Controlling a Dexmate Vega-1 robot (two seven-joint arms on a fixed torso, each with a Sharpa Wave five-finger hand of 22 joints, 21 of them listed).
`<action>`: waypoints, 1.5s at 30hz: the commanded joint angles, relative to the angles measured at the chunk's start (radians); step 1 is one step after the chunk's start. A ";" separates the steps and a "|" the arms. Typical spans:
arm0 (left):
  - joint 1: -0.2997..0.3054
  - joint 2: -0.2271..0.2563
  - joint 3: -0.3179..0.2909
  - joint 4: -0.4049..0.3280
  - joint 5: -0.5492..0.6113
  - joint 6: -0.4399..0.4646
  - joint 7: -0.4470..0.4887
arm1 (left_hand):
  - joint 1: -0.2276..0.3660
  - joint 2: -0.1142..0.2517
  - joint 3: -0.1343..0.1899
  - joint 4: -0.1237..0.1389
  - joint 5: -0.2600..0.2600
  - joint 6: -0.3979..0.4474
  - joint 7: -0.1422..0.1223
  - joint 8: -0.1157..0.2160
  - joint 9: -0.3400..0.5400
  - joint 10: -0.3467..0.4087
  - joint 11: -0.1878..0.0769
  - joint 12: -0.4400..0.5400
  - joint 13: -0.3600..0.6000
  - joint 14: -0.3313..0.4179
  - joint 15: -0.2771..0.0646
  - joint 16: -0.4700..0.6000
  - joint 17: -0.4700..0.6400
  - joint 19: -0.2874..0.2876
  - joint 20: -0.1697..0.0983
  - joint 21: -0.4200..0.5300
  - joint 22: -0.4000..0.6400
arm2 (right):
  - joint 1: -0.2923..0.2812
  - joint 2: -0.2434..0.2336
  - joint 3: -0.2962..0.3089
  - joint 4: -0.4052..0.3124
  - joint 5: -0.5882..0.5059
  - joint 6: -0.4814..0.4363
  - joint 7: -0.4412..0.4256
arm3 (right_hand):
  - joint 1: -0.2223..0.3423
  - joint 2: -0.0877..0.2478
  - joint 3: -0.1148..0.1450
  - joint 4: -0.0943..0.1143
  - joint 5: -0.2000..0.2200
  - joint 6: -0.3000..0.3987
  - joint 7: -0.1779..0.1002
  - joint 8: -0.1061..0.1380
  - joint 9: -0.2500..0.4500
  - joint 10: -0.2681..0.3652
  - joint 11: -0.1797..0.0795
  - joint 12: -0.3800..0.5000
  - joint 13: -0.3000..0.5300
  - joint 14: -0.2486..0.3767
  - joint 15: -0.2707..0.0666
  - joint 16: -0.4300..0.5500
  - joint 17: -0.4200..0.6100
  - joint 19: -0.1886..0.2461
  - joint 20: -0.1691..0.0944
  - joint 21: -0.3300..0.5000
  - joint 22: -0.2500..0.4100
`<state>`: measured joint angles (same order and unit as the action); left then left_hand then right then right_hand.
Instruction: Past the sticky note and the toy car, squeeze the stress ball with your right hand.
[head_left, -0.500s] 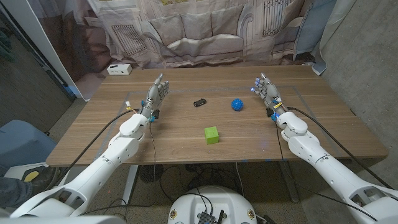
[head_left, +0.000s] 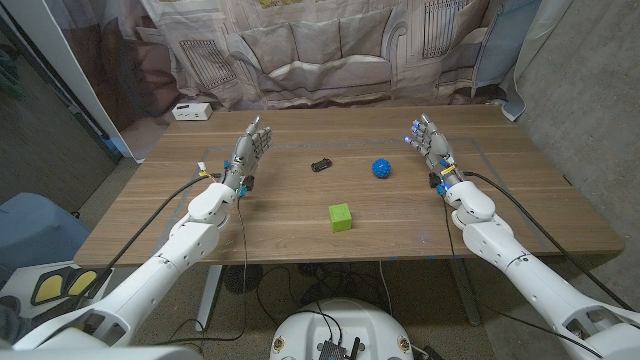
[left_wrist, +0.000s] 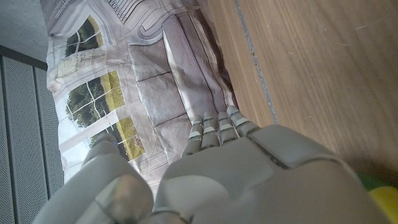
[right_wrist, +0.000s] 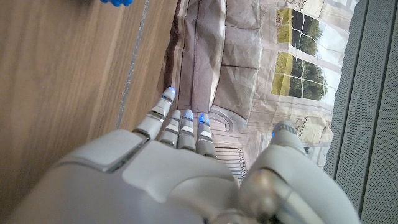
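A blue spiky stress ball (head_left: 381, 168) lies on the wooden table (head_left: 300, 225), right of centre. A small black toy car (head_left: 321, 164) sits to its left. A green block of sticky notes (head_left: 340, 217) lies nearer the front edge. My right hand (head_left: 427, 144) stands to the right of the ball, apart from it, fingers straight and empty. My left hand (head_left: 249, 150) stands on the left side of the table, fingers extended, holding nothing. A sliver of the blue ball (right_wrist: 117, 2) shows in the right wrist view, past my right hand (right_wrist: 186, 174). My left hand (left_wrist: 230, 174) shows its palm side in the left wrist view.
A small white box (head_left: 192, 111) sits at the table's far left corner. A printed cloth backdrop (head_left: 340, 50) hangs behind the far edge. Cables run along both arms.
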<state>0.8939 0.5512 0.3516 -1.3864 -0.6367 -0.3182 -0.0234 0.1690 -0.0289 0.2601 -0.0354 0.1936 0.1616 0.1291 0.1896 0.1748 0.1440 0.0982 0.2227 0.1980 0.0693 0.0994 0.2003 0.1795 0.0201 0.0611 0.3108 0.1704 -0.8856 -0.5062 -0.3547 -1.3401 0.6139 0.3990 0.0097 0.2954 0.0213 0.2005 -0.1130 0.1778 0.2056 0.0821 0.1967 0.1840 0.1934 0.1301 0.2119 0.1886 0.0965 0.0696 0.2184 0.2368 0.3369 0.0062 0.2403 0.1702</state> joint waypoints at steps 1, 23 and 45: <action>-0.003 0.022 0.002 -0.023 0.040 -0.014 0.008 | 0.007 0.002 0.004 -0.004 0.005 0.018 0.000 0.011 0.005 0.019 0.004 0.010 0.003 0.023 0.006 0.009 0.002 0.024 0.009 0.005 0.004 | -0.024 -0.027 -0.003 -0.027 -0.050 0.048 -0.001 | 0.014 0.006 0.006 -0.002 0.004 0.011 0.000 0.007 0.001 0.016 0.000 0.006 0.005 0.013 -0.001 0.003 -0.001 0.016 -0.001 0.002 0.002; -0.051 -0.018 0.030 0.026 0.063 -0.025 0.008 | 0.011 0.004 0.000 -0.015 0.003 0.093 -0.044 0.020 0.006 0.093 -0.025 0.026 0.001 0.098 -0.027 0.013 0.001 0.072 0.022 -0.013 0.005 | -0.007 -0.102 -0.026 -0.015 -0.067 0.103 0.159 | 0.041 0.020 0.018 -0.017 0.002 0.068 -0.011 0.021 0.002 0.029 -0.012 0.004 0.006 0.023 -0.006 0.001 -0.010 0.030 -0.005 -0.007 0.001; 0.053 0.058 -0.018 -0.128 0.100 -0.037 0.078 | 0.015 0.003 -0.002 -0.021 0.002 0.107 -0.038 0.019 0.006 0.106 -0.023 0.025 0.001 0.109 -0.026 0.009 0.001 0.077 0.023 -0.024 0.005 | -0.029 -0.141 -0.044 -0.138 -0.524 0.094 -0.182 | 0.061 0.019 0.021 -0.029 0.001 0.075 -0.022 0.009 0.002 0.024 -0.024 -0.008 0.006 0.026 -0.016 -0.004 -0.019 0.010 0.000 -0.031 0.002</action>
<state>0.8838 0.5598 0.3711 -1.4242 -0.5504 -0.3463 0.0323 0.1741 -0.0236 0.2588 -0.0490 0.1935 0.2574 0.0929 0.2049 0.1794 0.2359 0.0767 0.2458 0.1952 0.1702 0.0768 0.2078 0.1767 0.0852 0.0848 0.2912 0.1701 -0.8964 -0.6030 -0.3948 -1.4022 0.3996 0.5235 0.0353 0.3405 0.0374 0.2199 -0.1324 0.1777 0.2856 0.0407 0.2114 0.1837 0.2386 0.0955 0.2119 0.1933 0.1269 0.0535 0.2183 0.2182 0.3476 0.0121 0.2152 0.1699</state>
